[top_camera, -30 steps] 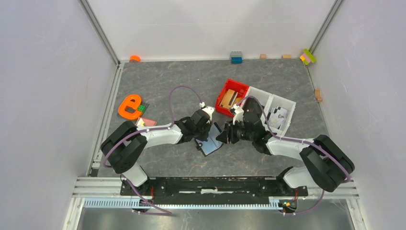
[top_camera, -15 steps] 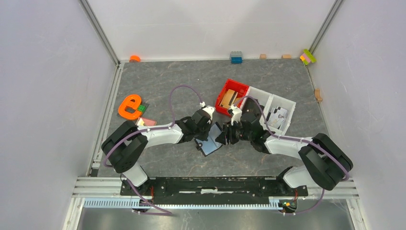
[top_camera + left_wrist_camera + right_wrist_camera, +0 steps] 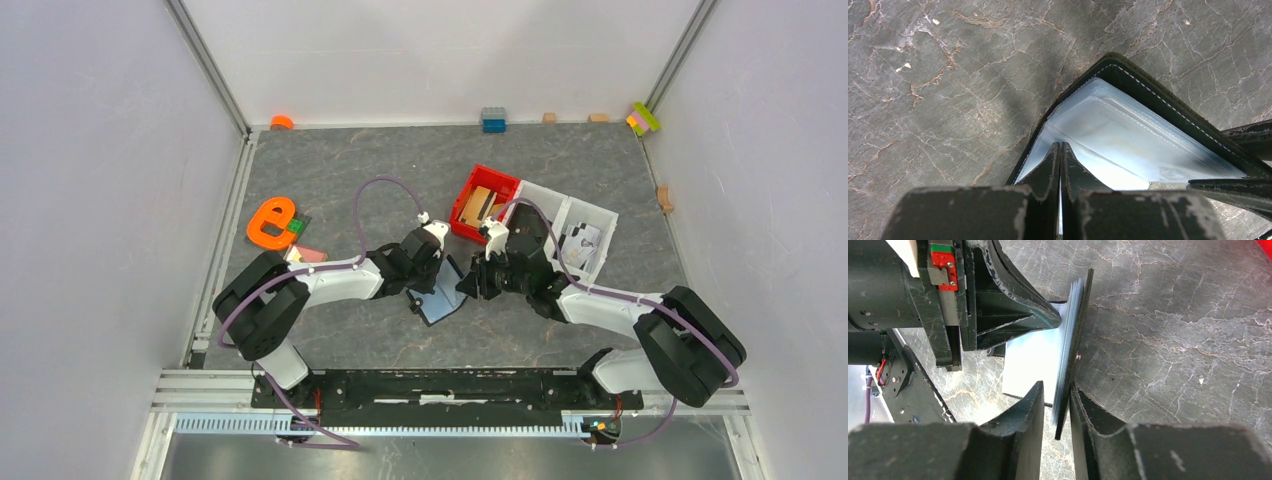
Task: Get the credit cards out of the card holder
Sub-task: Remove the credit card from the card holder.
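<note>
The black card holder (image 3: 441, 300) lies open on the grey table, pale blue-grey inside up (image 3: 1128, 132). My left gripper (image 3: 1061, 145) is shut, its tips pressed down on that inside near the fold. One flap (image 3: 1075, 335) stands up on edge, with pale sleeve edges showing along it. My right gripper (image 3: 1057, 386) straddles this flap: the flap rests against one finger and a gap remains at the other. No credit cards show clearly in the holder. A flat pink piece (image 3: 307, 255) lies by the left arm; I cannot tell whether it is a card.
A red bin (image 3: 470, 190) with tan blocks and a white two-part bin (image 3: 598, 212) stand just behind the right gripper. An orange letter e (image 3: 270, 222) lies at the left. Small bricks (image 3: 493, 120) line the back wall.
The right gripper's jaws have narrowed round the raised flap, after shifting slightly right. The left gripper has stayed shut on the holder's inside.
</note>
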{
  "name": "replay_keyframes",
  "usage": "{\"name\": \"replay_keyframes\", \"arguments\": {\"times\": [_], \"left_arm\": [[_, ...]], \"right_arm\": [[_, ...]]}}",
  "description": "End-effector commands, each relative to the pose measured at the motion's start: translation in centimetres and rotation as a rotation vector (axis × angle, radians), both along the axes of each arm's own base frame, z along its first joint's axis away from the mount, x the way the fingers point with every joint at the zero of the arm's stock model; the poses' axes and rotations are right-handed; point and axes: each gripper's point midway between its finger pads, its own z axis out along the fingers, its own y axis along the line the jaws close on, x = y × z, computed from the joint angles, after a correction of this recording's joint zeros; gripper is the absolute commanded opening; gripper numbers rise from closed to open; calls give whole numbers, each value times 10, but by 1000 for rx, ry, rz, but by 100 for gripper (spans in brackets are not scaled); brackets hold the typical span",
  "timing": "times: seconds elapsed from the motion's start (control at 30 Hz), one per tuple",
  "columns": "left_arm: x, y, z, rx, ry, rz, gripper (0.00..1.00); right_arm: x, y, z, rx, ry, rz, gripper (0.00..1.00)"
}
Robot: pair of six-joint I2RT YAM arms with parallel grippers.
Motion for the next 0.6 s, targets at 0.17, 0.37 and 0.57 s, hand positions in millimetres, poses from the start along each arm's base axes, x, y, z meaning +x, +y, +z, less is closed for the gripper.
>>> {"name": "replay_keyframes", "arguments": {"times": [0.17, 0.37, 0.57], "left_arm": [[0, 15, -11, 98, 3, -7, 2], [-1, 15, -10, 96, 5, -9, 2], [-2, 15, -13, 101, 13, -11, 2]], "right_arm": [[12, 7, 6, -51, -64, 1, 19], [7, 19, -4, -81, -53, 45, 16], [3, 26, -13, -128, -48, 74, 18]]}}
